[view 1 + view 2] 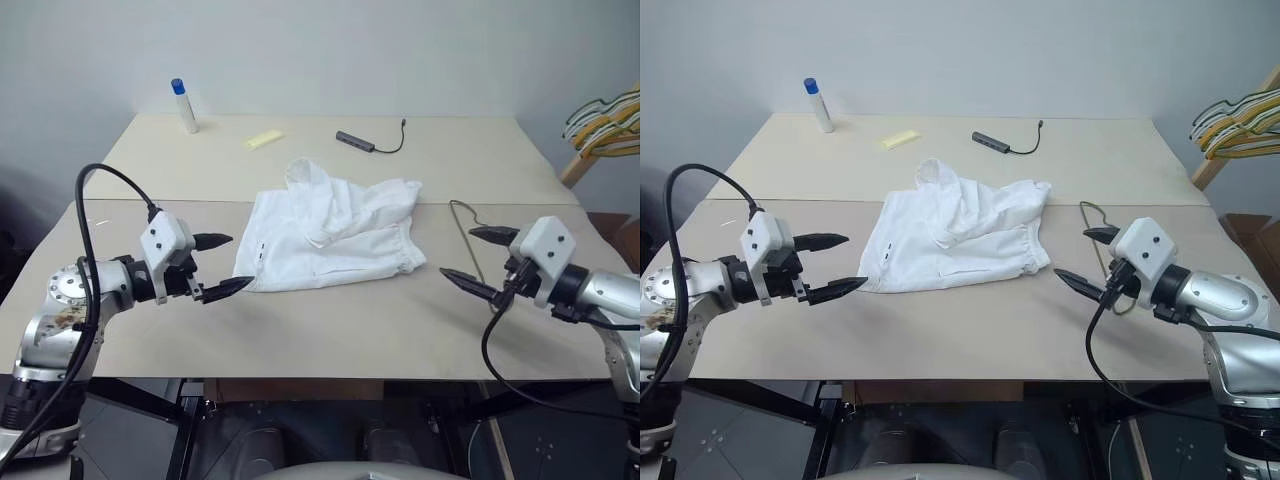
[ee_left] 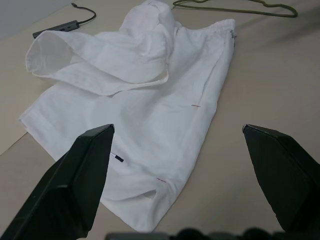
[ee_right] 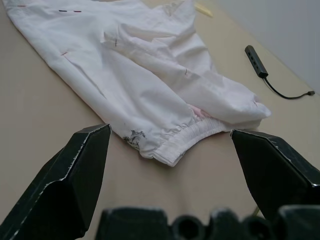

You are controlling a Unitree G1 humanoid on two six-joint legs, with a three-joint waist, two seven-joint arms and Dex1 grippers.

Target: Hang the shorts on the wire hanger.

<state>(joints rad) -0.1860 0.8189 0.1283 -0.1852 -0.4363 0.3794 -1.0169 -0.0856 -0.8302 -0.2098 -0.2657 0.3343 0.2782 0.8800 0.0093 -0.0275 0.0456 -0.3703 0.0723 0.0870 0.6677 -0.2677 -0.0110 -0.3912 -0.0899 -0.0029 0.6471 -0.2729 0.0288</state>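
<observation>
The left end effector (image 1: 218, 266) hovered above the near-left part of the tabletop (image 1: 330, 335), its two black fingers spread wide and gripping nothing, tips pointing toward the shorts (image 1: 330, 235). At the far left corner stood a white bottle with a blue cap (image 1: 184, 106), and a small yellow piece (image 1: 263, 139) lay a little further along that far edge. The shorts lay crumpled in the middle of the tabletop — one leg folded back over the rest, small dark stitch marks near the edge closest to the left end effector. Behind them rested a dark cable with adapter (image 1: 368, 142). Just beside the shorts on the right lay the wire hanger (image 1: 1098, 240), partly hidden behind the right end effector (image 1: 482, 260), whose fingers were likewise spread and empty. Off the far right corner hung a bunch of yellow-green-white hangers (image 1: 606, 122).
</observation>
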